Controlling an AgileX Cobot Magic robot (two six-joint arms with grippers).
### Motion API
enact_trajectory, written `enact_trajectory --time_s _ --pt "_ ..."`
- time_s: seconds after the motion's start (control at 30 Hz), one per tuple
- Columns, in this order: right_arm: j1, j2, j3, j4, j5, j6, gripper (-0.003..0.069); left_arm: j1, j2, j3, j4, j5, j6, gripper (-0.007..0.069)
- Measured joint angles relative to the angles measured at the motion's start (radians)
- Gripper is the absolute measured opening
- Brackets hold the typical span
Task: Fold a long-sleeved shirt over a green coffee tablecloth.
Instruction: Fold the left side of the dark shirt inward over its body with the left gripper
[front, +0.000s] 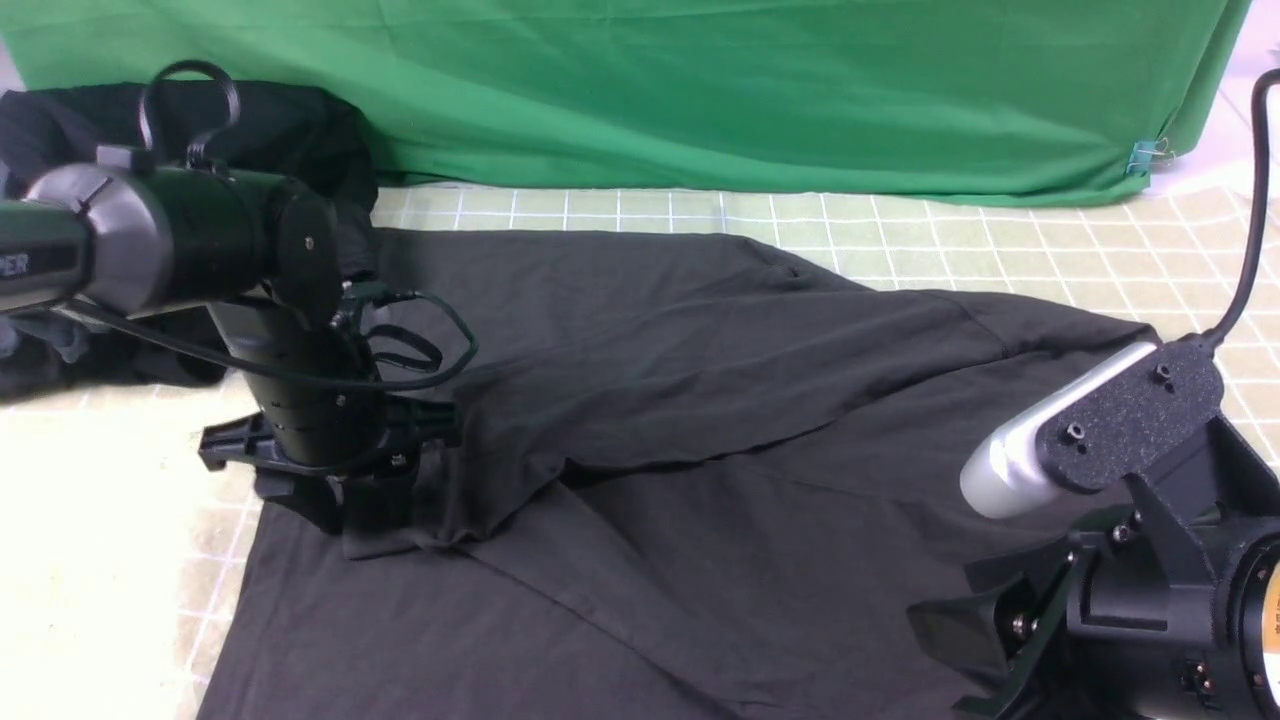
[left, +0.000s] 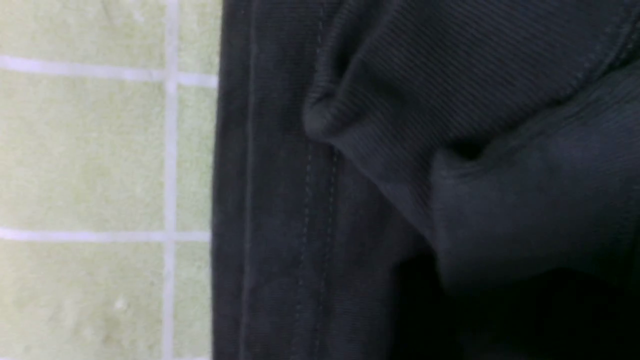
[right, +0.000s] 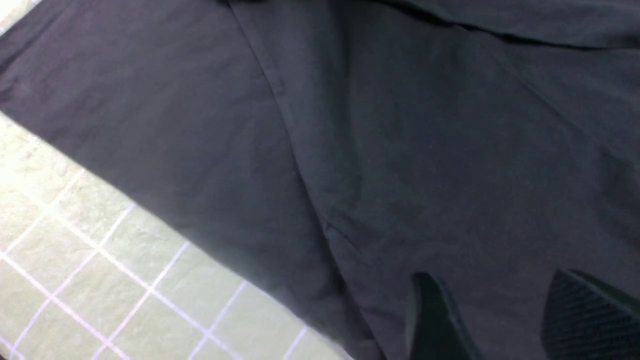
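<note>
While a sleeve (front: 640, 410) looks mid-fold inward, long-sleeved shirt (front: 720, 560) lies spread across green coffee tablecloth (front: 1000, 250). Left end effector (front: 375, 510) sits on cuff (left: 400, 100) at shirt's 8 o'clock; grip can't tell. Right end effector (right: 500, 320) at 4 o'clock, spread, empty. Next, probably: clean grasp, straight lift.

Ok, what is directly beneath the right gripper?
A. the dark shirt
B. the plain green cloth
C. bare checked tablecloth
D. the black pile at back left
A: in the right wrist view the right gripper hangs with its jaws apart over the shirt, and the tablecloth lies off to one side.
</note>
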Motion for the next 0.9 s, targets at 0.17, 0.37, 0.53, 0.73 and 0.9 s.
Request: enact_trajectory --time_s 0.17,0.37,0.53,0.73,0.9 --pt "0.000 0.000 0.000 0.000 0.010 0.000 0.0302 -0.001 -0.010 0.000 0.009 0.027 0.036 0.0035" --pt "0.000 0.000 0.000 0.000 0.028 0.000 0.0302 -0.001 -0.098 0.000 0.017 0.122 0.039 0.0015" --pt "0.000 0.000 0.000 0.000 0.030 0.000 0.0302 -0.001 -0.141 0.000 0.032 0.181 0.039 0.0015" --pt "0.000 0.000 0.000 0.000 0.030 0.000 0.0302 -0.001 -0.135 0.000 0.082 0.241 0.032 0.0045" --pt "0.000 0.000 0.000 0.000 0.030 0.001 0.0302 -0.001 -0.135 0.000 0.135 0.249 0.030 0.0186"
